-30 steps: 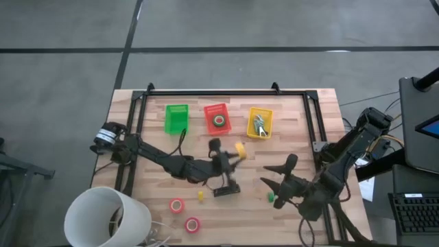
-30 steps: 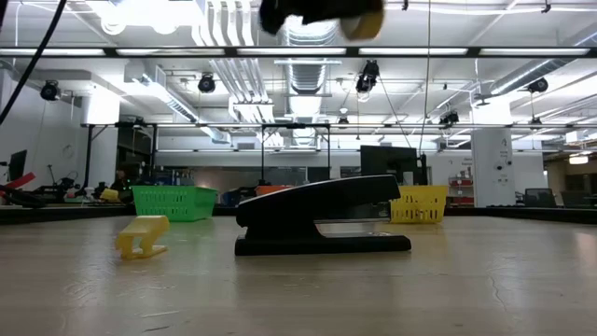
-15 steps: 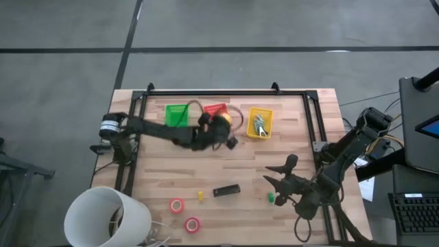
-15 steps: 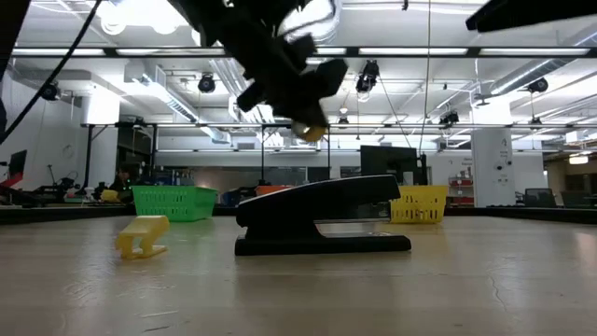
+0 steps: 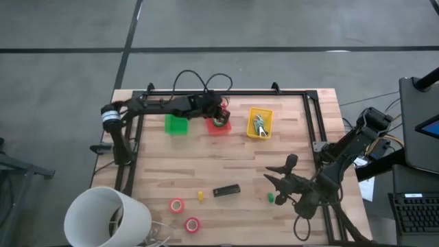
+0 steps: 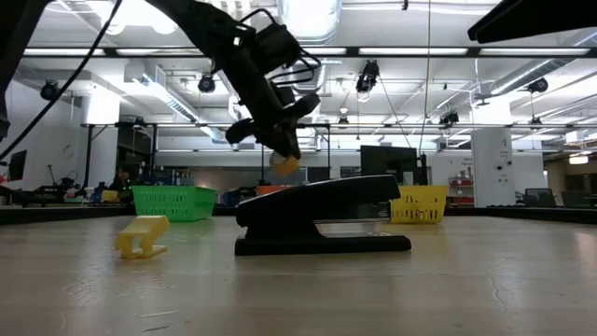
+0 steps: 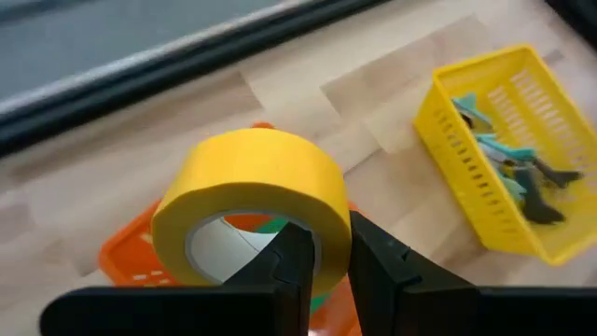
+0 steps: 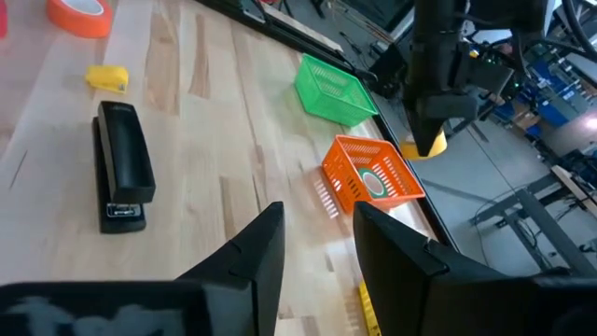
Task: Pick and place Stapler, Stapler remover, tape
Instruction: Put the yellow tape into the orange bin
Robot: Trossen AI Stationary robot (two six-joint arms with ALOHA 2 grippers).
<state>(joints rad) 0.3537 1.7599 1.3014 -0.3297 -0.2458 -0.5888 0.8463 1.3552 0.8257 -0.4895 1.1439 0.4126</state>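
My left gripper (image 5: 218, 112) is shut on the yellow tape roll (image 7: 252, 201) and hangs over the red-orange basket (image 5: 218, 126), where the green roll (image 5: 219, 122) lies. In the low view the yellow roll (image 6: 285, 161) is in the air behind the stapler. The black stapler (image 5: 226, 190) lies flat on the table's near half. Two red-orange rolls (image 5: 177, 205) (image 5: 192, 224) lie flat near the near edge. My right gripper (image 5: 278, 181) is open, above the table to the right of the stapler (image 8: 121, 168). The yellow basket (image 5: 259, 125) holds several teal-handled tools. My left gripper pinches the yellow roll's wall (image 7: 322, 233). One finger (image 7: 289, 266) is in the roll's pale centre hole and the other (image 7: 373, 261) is outside. The arm slants down from the table's left. The roll is lifted clear above the red-orange basket (image 7: 126, 261).
A green basket (image 5: 176, 120) stands left of the red-orange one along the far edge. A small yellow block (image 5: 200, 196) and a small green block (image 5: 271, 198) lie either side of the stapler. A large white cylinder (image 5: 106, 216) stands at the near left corner. A black frame (image 5: 206, 92) borders the table.
My left arm has carried the yellow roll from above the stapler toward the far edge and a little left, ending over the red-orange basket. It stayed shut on the roll throughout. The stapler has kept still, while the right arm has come down a little.
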